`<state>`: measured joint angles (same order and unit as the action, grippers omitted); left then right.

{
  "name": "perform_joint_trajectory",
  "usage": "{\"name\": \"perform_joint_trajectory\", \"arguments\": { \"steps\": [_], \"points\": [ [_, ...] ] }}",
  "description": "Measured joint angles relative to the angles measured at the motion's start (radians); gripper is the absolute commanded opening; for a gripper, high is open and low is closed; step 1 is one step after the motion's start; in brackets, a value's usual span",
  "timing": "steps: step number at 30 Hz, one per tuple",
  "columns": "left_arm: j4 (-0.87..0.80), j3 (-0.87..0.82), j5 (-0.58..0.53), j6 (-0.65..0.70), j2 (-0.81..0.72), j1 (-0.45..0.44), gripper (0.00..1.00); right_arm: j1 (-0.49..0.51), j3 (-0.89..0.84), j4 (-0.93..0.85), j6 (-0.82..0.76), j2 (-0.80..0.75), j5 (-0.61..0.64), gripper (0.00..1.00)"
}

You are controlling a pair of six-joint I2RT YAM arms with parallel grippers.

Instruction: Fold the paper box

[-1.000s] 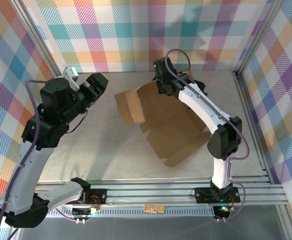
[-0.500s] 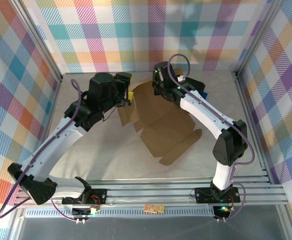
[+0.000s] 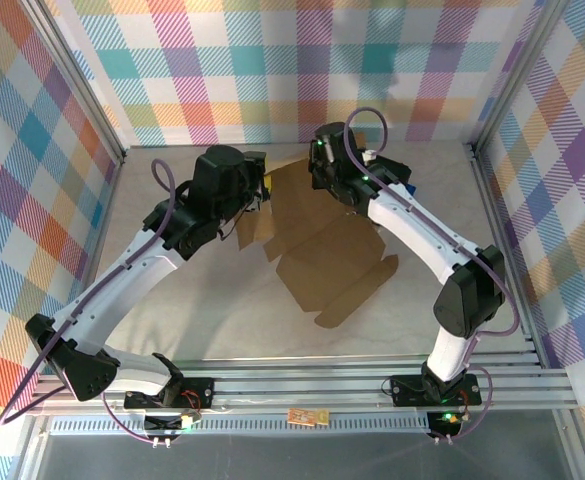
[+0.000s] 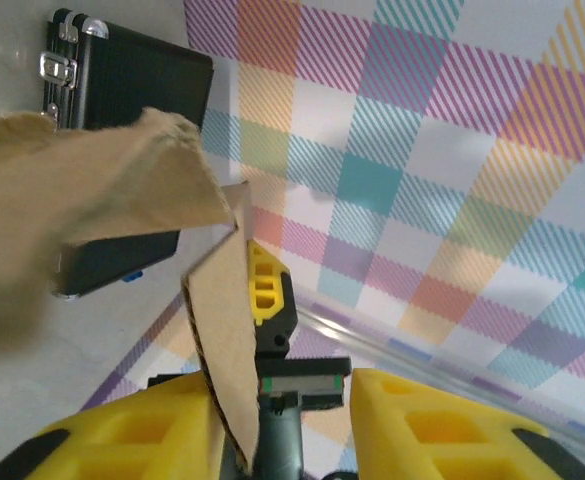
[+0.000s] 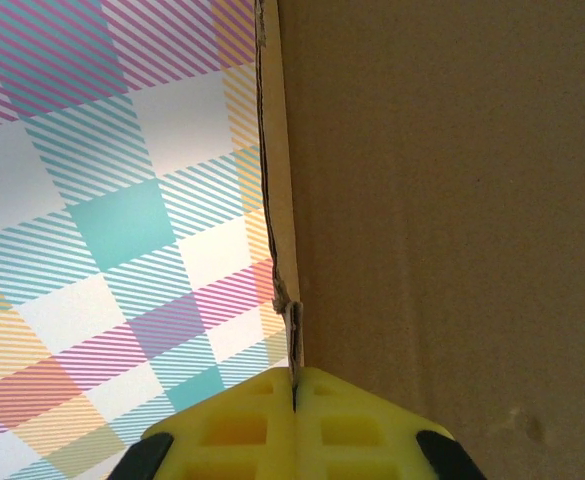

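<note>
**Step in hand.** The paper box [image 3: 337,265] is an unfolded die-cut sheet of brown corrugated cardboard. It lies at the middle of the bench [image 3: 212,300] and extends toward the far edge. Its near panels rest flat and its far panels are raised off the surface. By judgement the task is at an early stage: one panel is being stood up and no walls are formed.

**End effector states.**
- The right end effector [image 5: 294,395] is clenched on the far edge of the sheet. The cardboard edge runs straight into the seam between its yellow pads.
- The left end effector [image 4: 287,400] straddles the upright side flap [image 4: 222,330] at the sheet's left end. The flap lies against one yellow finger and the opposite finger stands apart from it. The jaws are parted and the flap is not yet clamped.

**Next move (judgement).** Close the left jaws on the flap. Then turn the flap about its crease while the right end effector holds the far panel steady. A skewed pull may tear or buckle the ragged flap edge.

**Surroundings.**
- A black hard case [image 4: 122,90] with metal latches lies on the bench beyond the raised cardboard, toward the far edge. It limits room for swinging panels outward.
- The checked walls [image 3: 272,60] enclose the bench on three sides.
</note>
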<state>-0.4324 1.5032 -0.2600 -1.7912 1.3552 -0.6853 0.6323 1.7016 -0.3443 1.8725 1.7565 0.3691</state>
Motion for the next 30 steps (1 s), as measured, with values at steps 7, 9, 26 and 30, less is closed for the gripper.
{"name": "perform_joint_trajectory", "arguments": {
  "steps": [7,9,26,30],
  "points": [
    [0.058,-0.059,-0.031,-0.002,0.000,0.000,0.25,0.002,-0.030,0.009,0.005,-0.025,-0.008,0.00],
    [0.077,-0.077,-0.033,0.001,0.000,0.000,0.35,0.003,-0.036,0.008,0.005,-0.036,-0.009,0.00],
    [0.200,-0.110,0.008,0.048,0.023,0.006,0.00,0.002,-0.057,0.023,0.021,-0.052,-0.022,0.00],
    [0.196,-0.113,0.085,0.113,0.018,0.054,0.00,-0.001,-0.062,0.022,-0.002,-0.064,-0.027,0.42]
  ]
}}
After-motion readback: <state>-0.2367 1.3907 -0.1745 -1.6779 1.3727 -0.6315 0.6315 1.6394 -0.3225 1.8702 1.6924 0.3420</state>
